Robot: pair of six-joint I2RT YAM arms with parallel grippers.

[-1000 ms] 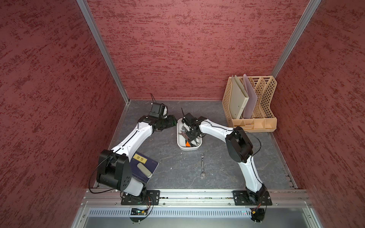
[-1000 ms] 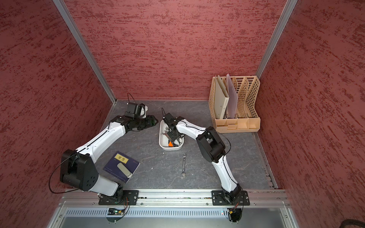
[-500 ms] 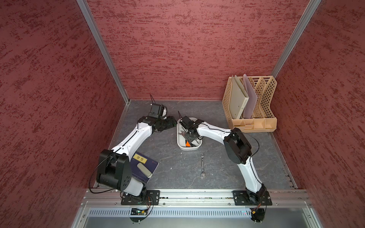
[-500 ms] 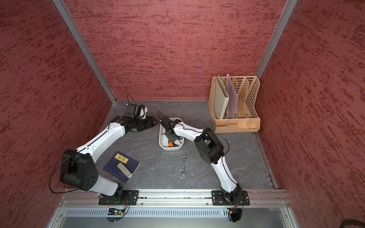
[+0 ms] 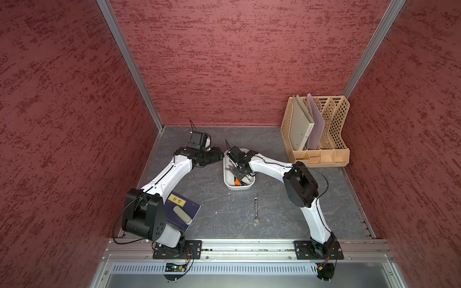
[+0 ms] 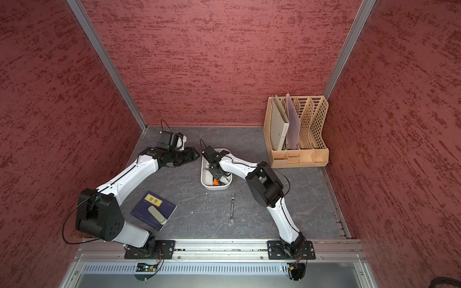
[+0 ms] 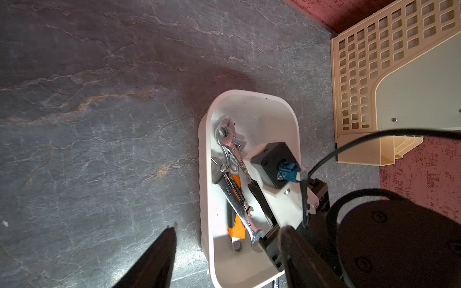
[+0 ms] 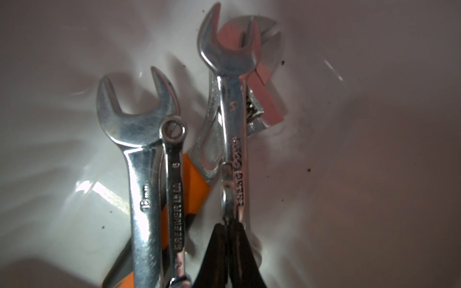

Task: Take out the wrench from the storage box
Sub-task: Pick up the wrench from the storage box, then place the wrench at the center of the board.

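The white storage box (image 5: 238,187) (image 6: 216,187) lies mid-table and holds several steel wrenches. My right gripper (image 5: 237,172) (image 6: 216,172) (image 8: 228,225) reaches down into it, shut on the thin shank of one wrench (image 8: 233,112) (image 7: 230,147) whose open end points at the far wall of the box. Beside that one lie a bigger wrench (image 8: 139,149), a small ring wrench (image 8: 174,174) and an orange-handled tool (image 7: 235,230). My left gripper (image 5: 217,155) (image 7: 228,232) hangs open at the box's left rim (image 7: 203,174), holding nothing.
One more wrench (image 5: 256,208) (image 6: 232,209) lies on the grey table in front of the box. A beige lattice file rack (image 5: 319,129) stands at the back right. A navy notebook with a grey case on it (image 5: 183,212) lies by the left arm's base. Red walls close in on three sides.
My right gripper has closed onto the wrench's shank inside the box. The left arm has not moved.
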